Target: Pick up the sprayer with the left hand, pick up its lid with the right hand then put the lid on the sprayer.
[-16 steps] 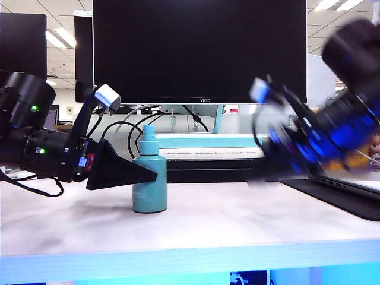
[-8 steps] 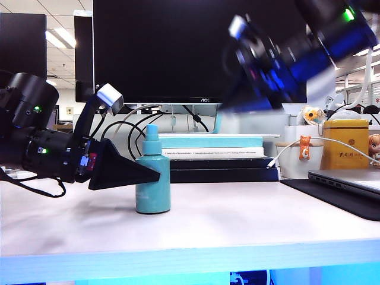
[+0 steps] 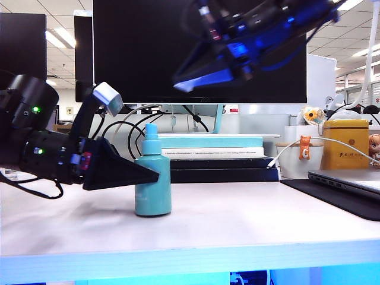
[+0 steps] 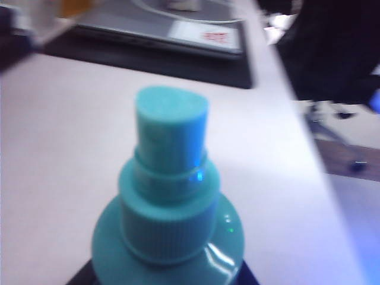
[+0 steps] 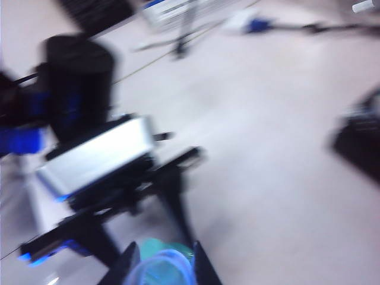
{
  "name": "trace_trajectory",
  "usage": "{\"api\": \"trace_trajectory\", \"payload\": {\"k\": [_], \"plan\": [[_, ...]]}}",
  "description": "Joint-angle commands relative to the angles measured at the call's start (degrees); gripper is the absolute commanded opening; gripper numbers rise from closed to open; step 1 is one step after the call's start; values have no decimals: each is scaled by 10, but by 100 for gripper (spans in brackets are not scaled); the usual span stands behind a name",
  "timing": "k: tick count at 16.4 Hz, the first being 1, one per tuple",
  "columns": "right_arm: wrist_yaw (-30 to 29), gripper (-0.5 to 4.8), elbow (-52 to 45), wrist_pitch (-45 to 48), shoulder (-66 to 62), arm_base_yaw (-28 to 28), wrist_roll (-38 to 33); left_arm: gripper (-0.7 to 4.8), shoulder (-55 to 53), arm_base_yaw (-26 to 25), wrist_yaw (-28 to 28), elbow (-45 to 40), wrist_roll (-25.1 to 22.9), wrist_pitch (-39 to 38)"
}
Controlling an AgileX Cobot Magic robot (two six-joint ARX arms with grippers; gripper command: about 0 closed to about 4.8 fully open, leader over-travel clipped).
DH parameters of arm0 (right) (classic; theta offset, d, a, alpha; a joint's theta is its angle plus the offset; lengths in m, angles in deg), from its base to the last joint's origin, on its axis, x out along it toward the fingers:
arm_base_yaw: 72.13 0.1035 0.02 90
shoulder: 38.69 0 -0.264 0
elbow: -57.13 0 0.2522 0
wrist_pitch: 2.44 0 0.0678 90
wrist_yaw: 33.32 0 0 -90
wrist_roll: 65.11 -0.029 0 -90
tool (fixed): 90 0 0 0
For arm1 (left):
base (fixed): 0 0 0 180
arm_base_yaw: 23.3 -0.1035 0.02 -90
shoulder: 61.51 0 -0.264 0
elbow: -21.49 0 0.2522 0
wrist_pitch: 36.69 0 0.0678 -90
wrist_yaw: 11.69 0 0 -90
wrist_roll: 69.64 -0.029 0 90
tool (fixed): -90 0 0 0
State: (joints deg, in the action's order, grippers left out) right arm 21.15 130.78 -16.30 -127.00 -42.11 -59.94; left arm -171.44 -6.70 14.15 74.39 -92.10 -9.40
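- Teal sprayer (image 3: 152,184) stands upright on the counter (image 3: 237,225), our left gripper (image 3: 155,174) closed on its body.
- Our right gripper (image 5: 163,264) pinches the clear lid (image 5: 161,268), high up, right of the nozzle (image 4: 171,133); the gripper is tilted well off the vertical axis.

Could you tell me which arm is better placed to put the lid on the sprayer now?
The right: its claw holds the clear lid high above the sprayer, which the left claw grips on the table.

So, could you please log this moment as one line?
left pincer: gripping sprayer on table | right pincer: raised above sprayer, holding lid | lid: not on
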Motion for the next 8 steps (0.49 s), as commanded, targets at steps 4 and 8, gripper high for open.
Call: {"api": "trace_trajectory", "payload": {"k": [4, 8], "plan": [[-9, 103, 4, 1, -21, 48, -4, 154, -1, 37, 0, 0, -1, -3], [-2, 103, 4, -23, -20, 50, 9, 154, -1, 43, 12, 0, -1, -7]]}}
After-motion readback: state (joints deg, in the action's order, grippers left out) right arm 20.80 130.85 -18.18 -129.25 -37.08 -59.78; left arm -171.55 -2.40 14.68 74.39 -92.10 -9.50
